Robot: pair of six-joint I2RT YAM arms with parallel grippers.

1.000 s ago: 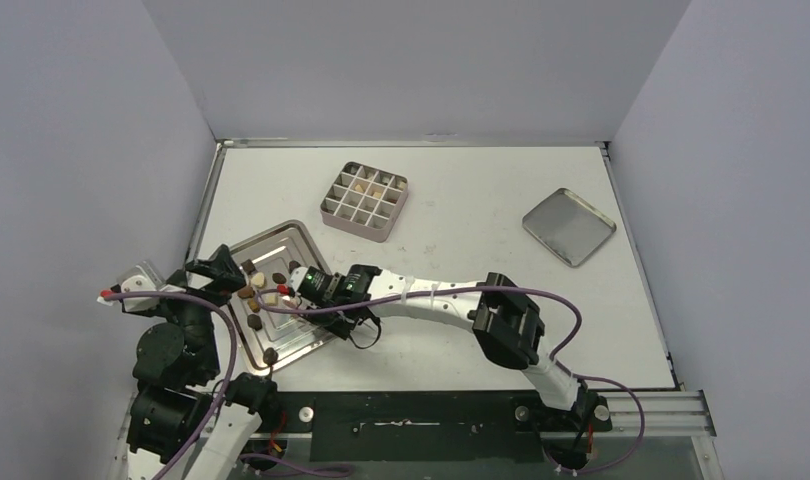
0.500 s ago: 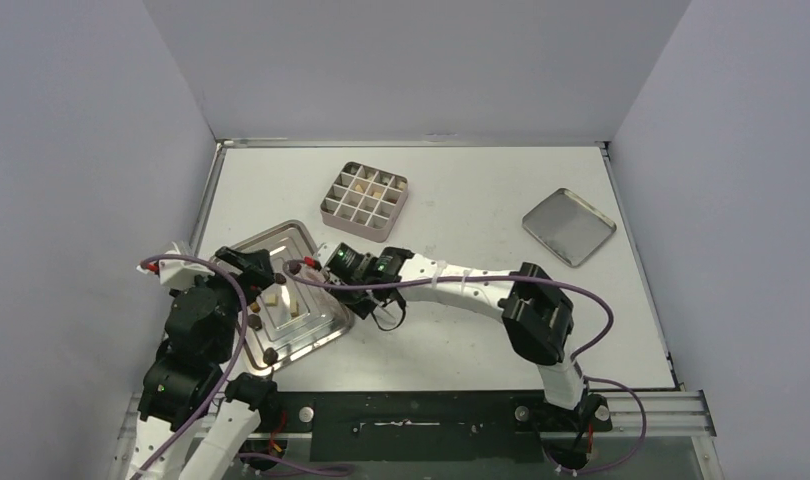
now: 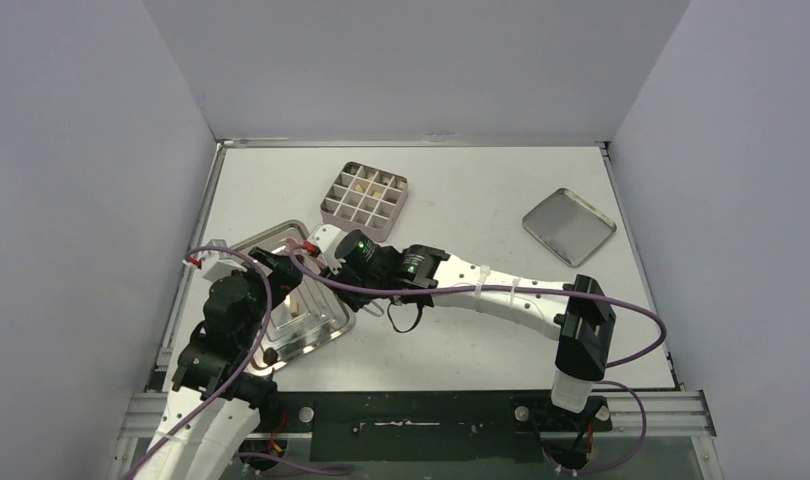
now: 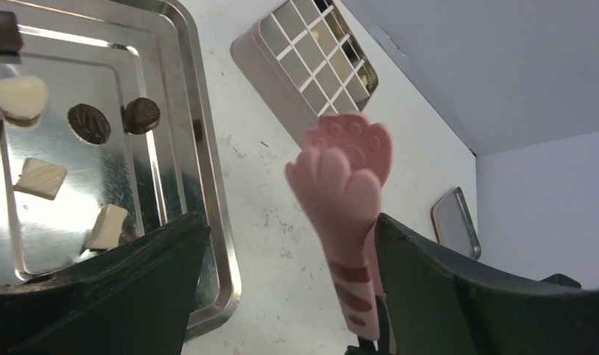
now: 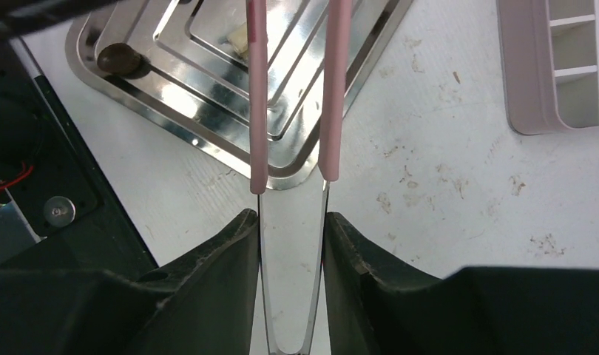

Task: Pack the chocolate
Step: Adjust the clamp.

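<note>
Silver tray (image 3: 319,325): from above, near the table's (image 3: 461,200) left edge, toward the front.
Chocolate (image 3: 271,353): one dark piece at the tray's near corner; tan pieces sit in a few far cells of the gridded tin (image 3: 364,200), near the tray's far corner.
Lid (image 3: 569,226): near the right edge, well apart from the tin.
Left gripper (image 4: 290,222): left wrist view; fingers spread wide, gripping nothing; pink paw-tipped tongs (image 4: 344,170) stand in the gap.
Tray floor, left wrist: cream, tan and dark pieces lie scattered.
Right gripper (image 5: 290,222): right wrist view; clamped on the tongs' metal arms, tips out of frame over the tray.
Tray steps, right wrist: one dark piece, one cream piece.
</note>
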